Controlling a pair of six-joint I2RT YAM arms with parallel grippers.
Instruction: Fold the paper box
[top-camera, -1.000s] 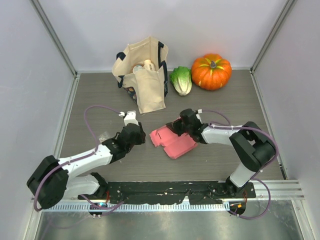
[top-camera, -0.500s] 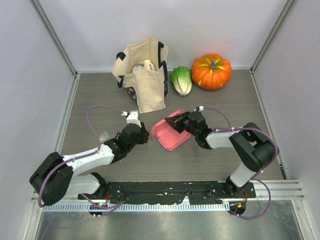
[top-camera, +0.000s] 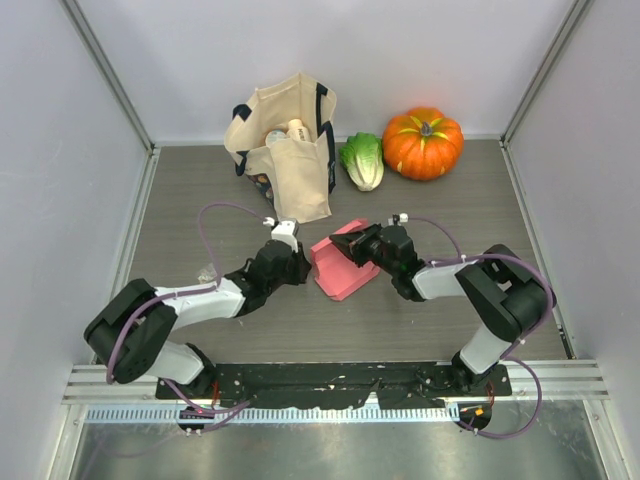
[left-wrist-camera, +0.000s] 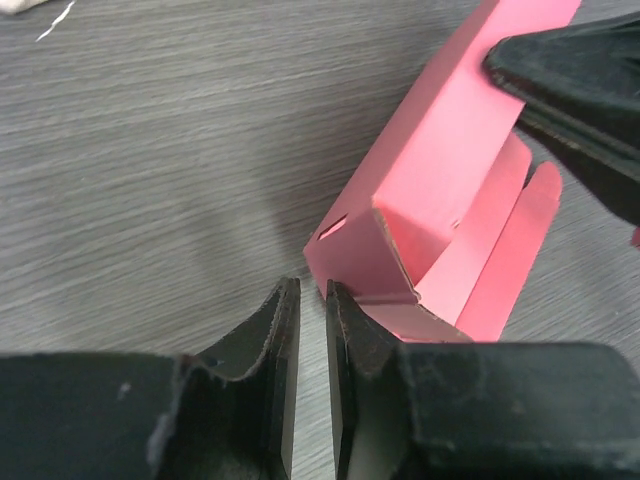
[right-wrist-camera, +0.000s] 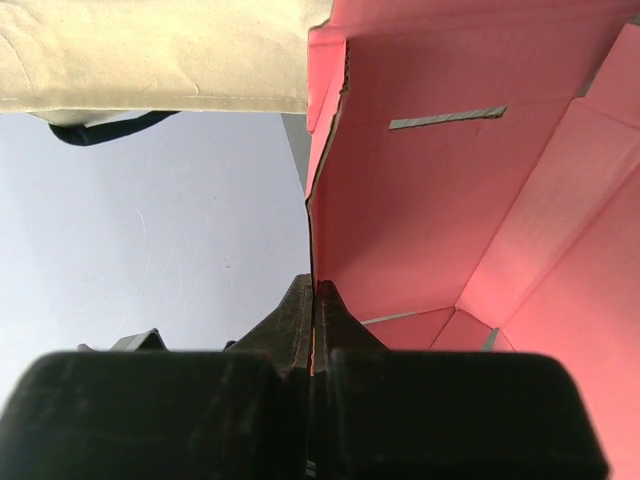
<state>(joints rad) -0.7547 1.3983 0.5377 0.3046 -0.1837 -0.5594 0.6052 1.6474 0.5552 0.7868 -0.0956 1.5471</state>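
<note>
Paper box (top-camera: 335, 272), pink card, sits mid-worktop (top-camera: 190, 200) between the two arms, just in front of a cloth bag (top-camera: 285, 150). It is partly formed. The long panels are creased and one side wall stands up, giving a trough shape. The end flaps splay outward and are not yet tucked, and a slot in one panel has no tab in it. By this look the task is around its middle, with closing the ends and locking the tabs left to do.

The right fingers (right-wrist-camera: 296, 318) are clenched on the edge of one raised wall, with thin card pinched between them. The left fingers (left-wrist-camera: 268, 345) stand a narrow slit apart with nothing between them, at the box's near corner. Whether they touch it cannot be told.

From above, the right arm covers the box's far end. The right half of the right wrist view is filled by pink inner faces, so the overall shape is hard to judge there. The box's underside is hidden.
</note>
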